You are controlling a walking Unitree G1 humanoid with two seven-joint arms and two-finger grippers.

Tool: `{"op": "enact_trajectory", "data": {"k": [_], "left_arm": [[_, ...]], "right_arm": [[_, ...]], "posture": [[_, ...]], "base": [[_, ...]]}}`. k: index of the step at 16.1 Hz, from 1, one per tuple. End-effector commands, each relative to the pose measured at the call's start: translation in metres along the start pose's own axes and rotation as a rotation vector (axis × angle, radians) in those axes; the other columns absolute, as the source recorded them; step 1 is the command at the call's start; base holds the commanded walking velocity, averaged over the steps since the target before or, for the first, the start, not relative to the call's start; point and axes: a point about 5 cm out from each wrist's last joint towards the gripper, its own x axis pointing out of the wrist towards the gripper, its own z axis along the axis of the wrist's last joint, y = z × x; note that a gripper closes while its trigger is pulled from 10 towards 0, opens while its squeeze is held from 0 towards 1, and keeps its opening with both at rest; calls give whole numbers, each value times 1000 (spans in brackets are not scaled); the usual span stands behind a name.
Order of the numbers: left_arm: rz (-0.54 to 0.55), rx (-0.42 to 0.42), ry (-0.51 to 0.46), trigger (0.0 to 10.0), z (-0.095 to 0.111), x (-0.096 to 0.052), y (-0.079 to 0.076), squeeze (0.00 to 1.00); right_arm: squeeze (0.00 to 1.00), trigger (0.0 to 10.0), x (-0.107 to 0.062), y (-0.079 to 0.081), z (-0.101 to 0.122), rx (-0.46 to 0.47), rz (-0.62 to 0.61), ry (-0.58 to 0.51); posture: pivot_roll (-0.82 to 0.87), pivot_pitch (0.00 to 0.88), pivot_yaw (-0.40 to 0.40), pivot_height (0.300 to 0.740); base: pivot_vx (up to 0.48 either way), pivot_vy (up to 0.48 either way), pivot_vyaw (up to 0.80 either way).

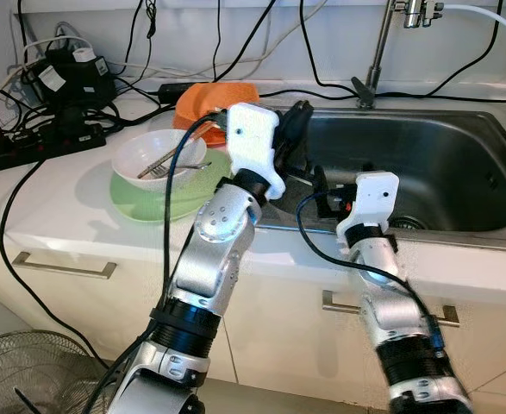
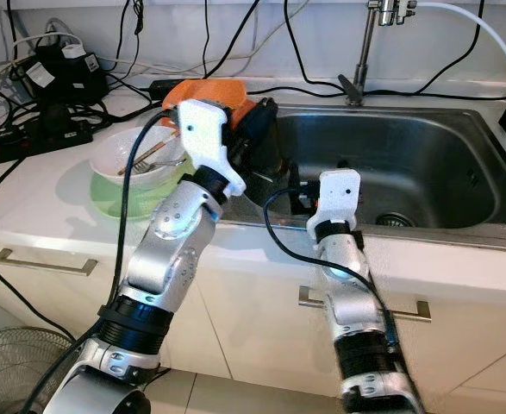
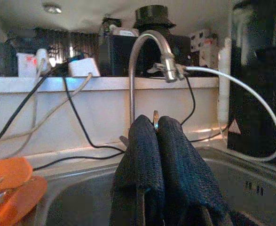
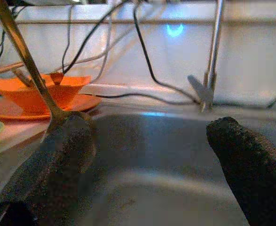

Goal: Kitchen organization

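White kitchen counter [image 1: 63, 198]: left gripper [image 3: 155, 123], fingers pressed together on a thin metal utensil [image 3: 155, 115], hovers over the sink's [image 1: 459, 185] near-left edge beside the spread-fingered right gripper [image 1: 323, 191], while white bowl [image 1: 153, 155], green plate [image 1: 140, 200] and orange dishes [image 1: 205, 99] apparently await sorting.

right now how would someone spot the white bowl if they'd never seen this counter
Start at the steel sink and look to the counter on the robot's left of it. There a pale green plate carries the white bowl with cutlery resting inside. The orange dish behind it is the only other bowl-like thing nearby, so the colour settles it.
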Motion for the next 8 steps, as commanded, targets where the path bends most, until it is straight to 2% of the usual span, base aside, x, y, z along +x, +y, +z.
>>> {"op": "enact_trajectory", "data": {"k": [1, 3, 4, 6, 7, 8], "left_arm": [[8, -32, -20, 10000, 6, -1, 6, 0], [14, -72, -28, 10000, 7, -2, 11, 0], [16, -112, -40, 10000, 9, -3, 15, 0], [10, -139, -54, 10000, 10, -3, 18, 0], [9, -140, -56, 10000, 10, -3, 18, 0], [4, -142, -65, 10000, 11, -3, 18, 0]], "right_arm": [[0, 10000, 4, 2, 10, -23, 18, -47], [0, 10000, 4, 3, 14, -32, 61, -71], [0, 10000, 2, 9, 19, -72, 144, -101], [0, 10000, 0, 17, 24, -106, 224, -128], [0, 10000, -1, 19, 25, -104, 239, -131], [0, 10000, -5, 28, 28, -85, 329, -143]], "posture": [[40, 0, 93, 740], [34, 0, 97, 740], [29, 0, 99, 740], [26, 0, 101, 740], [26, 0, 102, 740], [25, 0, 103, 740]], "base": [[0, 0, 0], [0, 0, 0], [0, 0, 0], [0, 0, 0], [0, 0, 0], [0, 0, 0]]}}
